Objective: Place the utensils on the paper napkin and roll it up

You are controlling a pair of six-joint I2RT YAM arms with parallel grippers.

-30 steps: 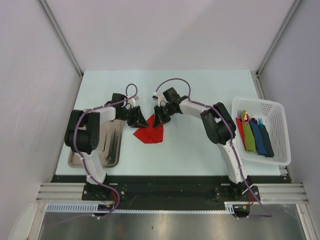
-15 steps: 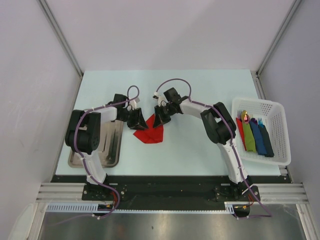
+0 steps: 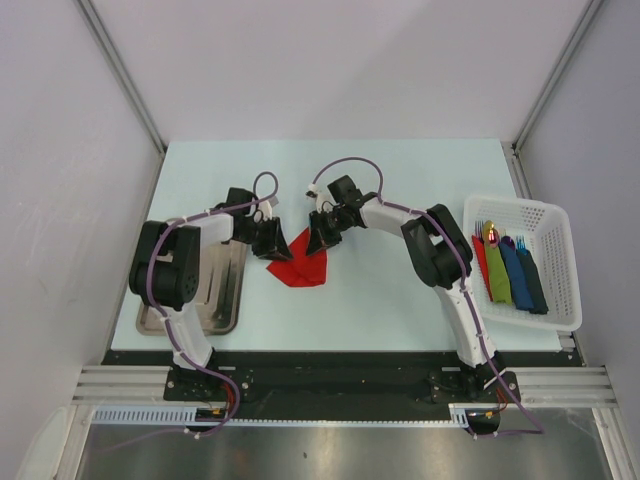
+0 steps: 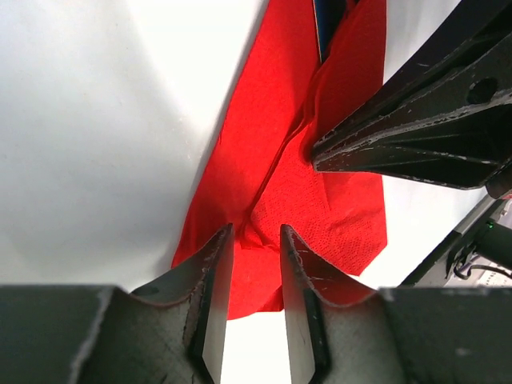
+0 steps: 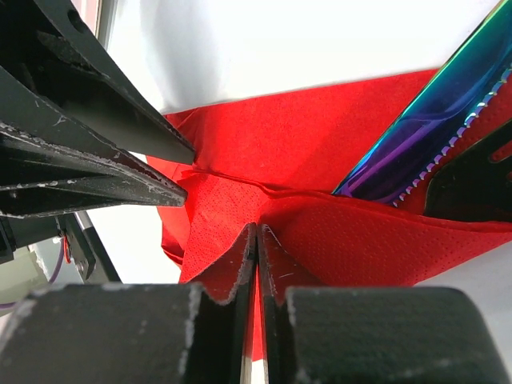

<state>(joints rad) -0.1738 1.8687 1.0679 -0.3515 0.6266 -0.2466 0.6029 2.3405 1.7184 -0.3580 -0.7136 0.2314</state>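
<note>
The red paper napkin [image 3: 298, 264] lies crumpled and partly folded on the pale table between both grippers. In the right wrist view an iridescent serrated knife [image 5: 428, 132] and another dark utensil [image 5: 474, 186] lie half wrapped in the napkin [image 5: 320, 136]. My right gripper [image 3: 320, 238] [image 5: 257, 234] is shut on a raised fold of the napkin. My left gripper [image 3: 274, 240] [image 4: 256, 234] is slightly open, its fingertips down on the napkin [image 4: 264, 120] astride a crease. A dark blue utensil tip [image 4: 323, 24] shows at the top of the left wrist view. No fork tines show in the wrist views.
A metal tray [image 3: 205, 300] sits at the left by the left arm. A white basket [image 3: 545, 215] at the right holds green [image 3: 497, 275] and blue [image 3: 516, 272] napkin rolls with utensils. Grey walls close in on both sides.
The left wrist has shifted very slightly. The napkin and the right gripper look the same.
</note>
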